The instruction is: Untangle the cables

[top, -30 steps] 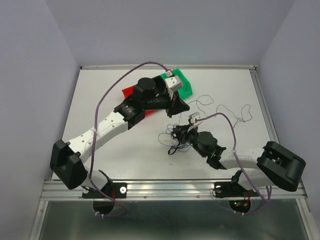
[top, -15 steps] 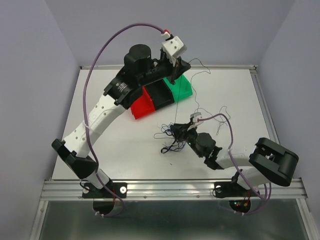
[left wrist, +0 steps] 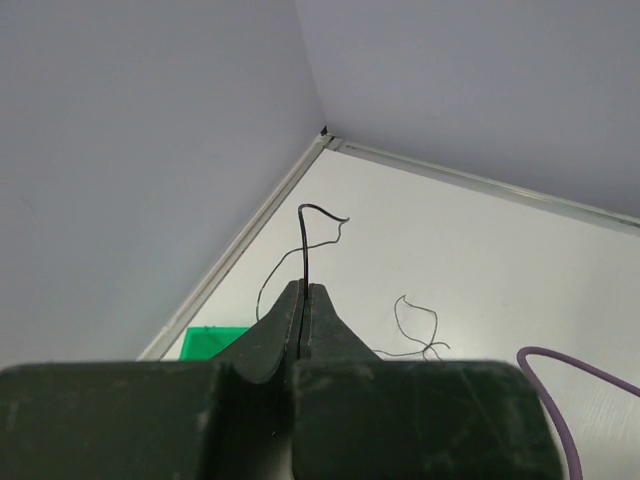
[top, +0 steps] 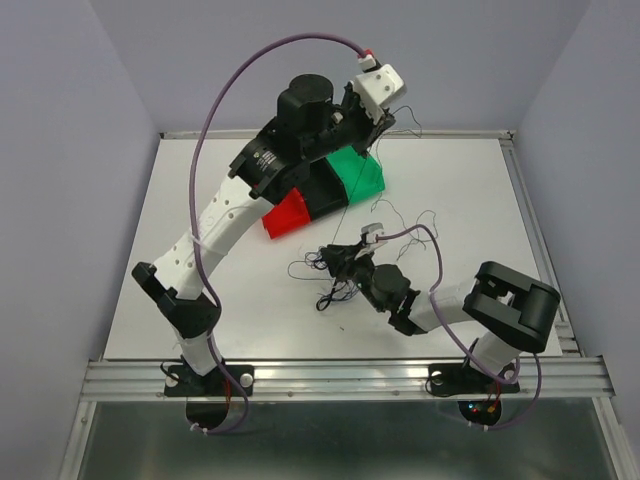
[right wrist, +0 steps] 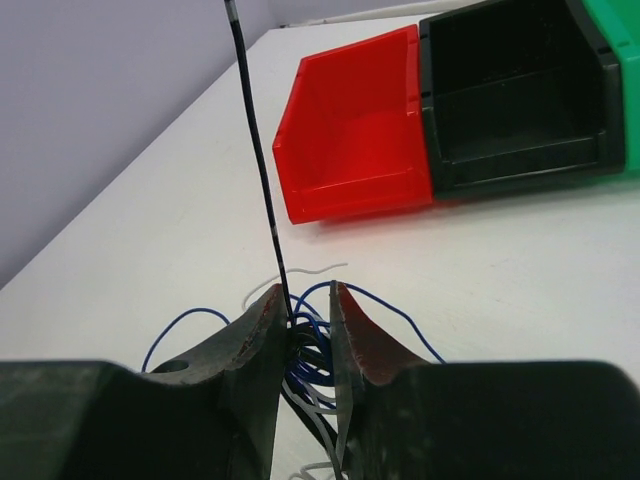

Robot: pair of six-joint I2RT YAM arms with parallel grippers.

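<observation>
Right wrist view: right claw (right wrist: 305, 300) is held above the tabletop (right wrist: 150, 220), on the near side of the red bin (right wrist: 350, 150). Its jaws are pinched to a narrow gap on the clump of cables (right wrist: 305, 355), a knot of blue, black and whitish wires between the fingers. One black strand (right wrist: 255, 170) leaves the clump at the jaw tips and runs steeply up; it looks taut.

Top view: the clump is near-right of the red bin, a few loops spilling onto the tabletop around the claw. Black bin (top: 325, 185) and green bin (top: 360, 172) line up to the red bin's far right.

Left claw (top: 378, 128) hangs high in the air, far-right of the red bin, past the green one. Its jaws are together on the upper end of that black strand, with a long tail curling out past the tips and hanging down. A loose strand (left wrist: 415, 330) lies flat on the tabletop beyond it.

Key geometry: the strand's long axis runs from the right claw up and away to the left claw, near to far, passing right of the red bin. Right arm is nearer the knot and anchors it; left has the free end. My read: the next pull goes along that axis. The risk is the whole clump lifting if the right grip slips.
</observation>
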